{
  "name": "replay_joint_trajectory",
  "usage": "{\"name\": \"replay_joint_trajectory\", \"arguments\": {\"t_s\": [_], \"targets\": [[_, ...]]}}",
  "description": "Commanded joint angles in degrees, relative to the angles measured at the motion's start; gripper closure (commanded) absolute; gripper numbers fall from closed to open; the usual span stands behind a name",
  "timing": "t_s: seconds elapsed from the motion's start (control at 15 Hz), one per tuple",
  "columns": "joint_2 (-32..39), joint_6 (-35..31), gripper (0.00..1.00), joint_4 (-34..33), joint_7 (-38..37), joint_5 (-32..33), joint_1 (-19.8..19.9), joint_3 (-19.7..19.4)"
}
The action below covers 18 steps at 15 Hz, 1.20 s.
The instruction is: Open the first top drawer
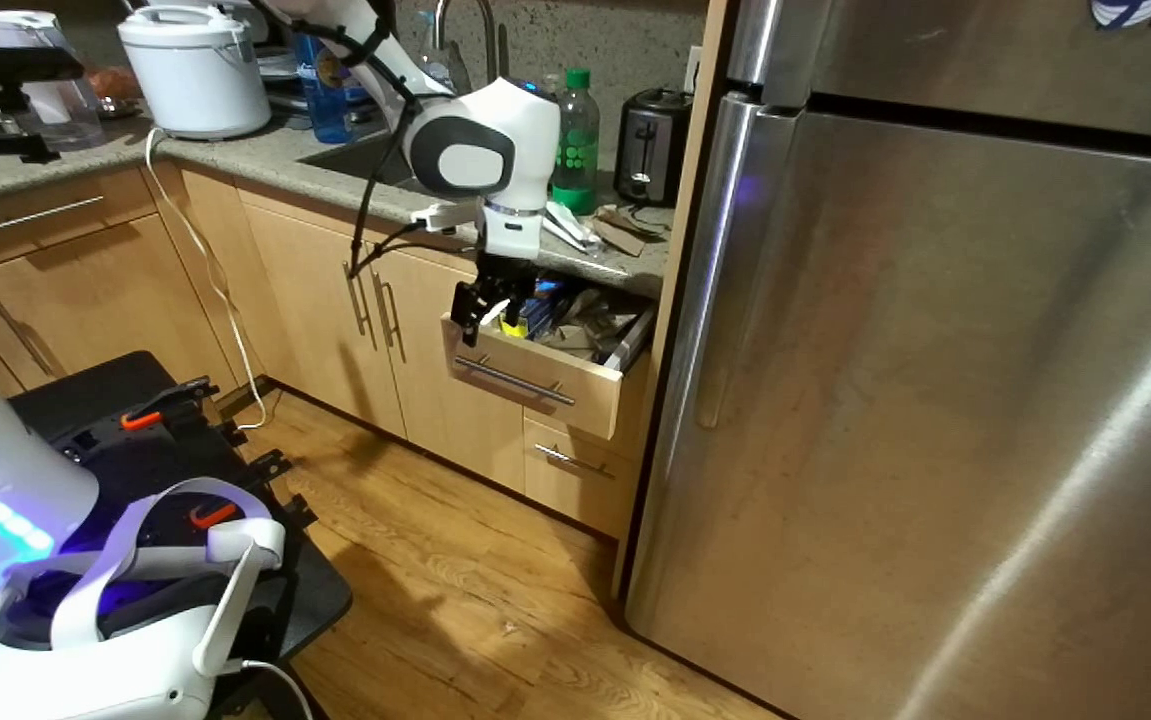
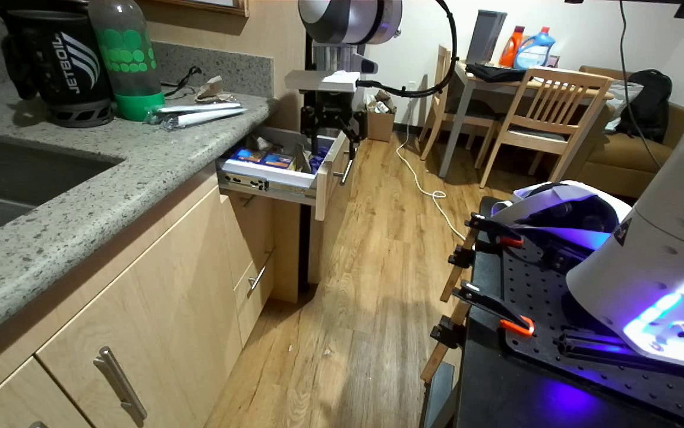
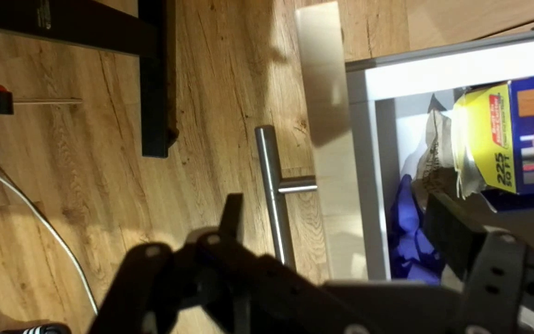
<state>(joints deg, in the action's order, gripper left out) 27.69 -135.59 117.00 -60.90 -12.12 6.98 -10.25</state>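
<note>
The top drawer [image 1: 535,357] stands pulled out from the light wood cabinet under the counter; its front also shows in an exterior view [image 2: 325,189] and its top edge in the wrist view [image 3: 327,111]. A metal bar handle [image 3: 271,183] runs along the front, also visible in both exterior views [image 1: 513,380] [image 2: 346,172]. My gripper [image 3: 343,222] is open and empty, pointing down astride the drawer front. One finger is outside, beyond the handle; the other is over the drawer's inside. It shows in both exterior views [image 1: 491,318] [image 2: 333,145]. Whether a finger touches the front cannot be told.
The drawer holds a blue and yellow box [image 3: 489,134], purple-blue plastic [image 3: 408,232] and brown paper. A steel refrigerator [image 1: 935,400] stands beside the drawer. The stone counter edge [image 2: 157,172] overhangs behind it. A shut lower drawer [image 1: 575,490] is below.
</note>
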Motion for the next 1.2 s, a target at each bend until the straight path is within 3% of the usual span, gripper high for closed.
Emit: {"name": "replay_joint_trajectory", "arguments": {"t_s": [0.0,0.33,0.6,0.93,1.13], "targets": [[-2.94,0.41,0.0,0.62,-0.3,-0.49,-0.51,-0.77],[-2.75,-3.19,0.0,-4.6,-3.95,0.33,-2.03,-0.97],[0.65,2.69,0.0,-12.36,-9.33,5.25,-4.45,-1.74],[1.97,4.91,0.0,-12.37,-12.04,9.67,-5.28,-2.16],[0.92,3.79,0.0,-9.95,-9.89,10.77,-4.51,-2.38]]}}
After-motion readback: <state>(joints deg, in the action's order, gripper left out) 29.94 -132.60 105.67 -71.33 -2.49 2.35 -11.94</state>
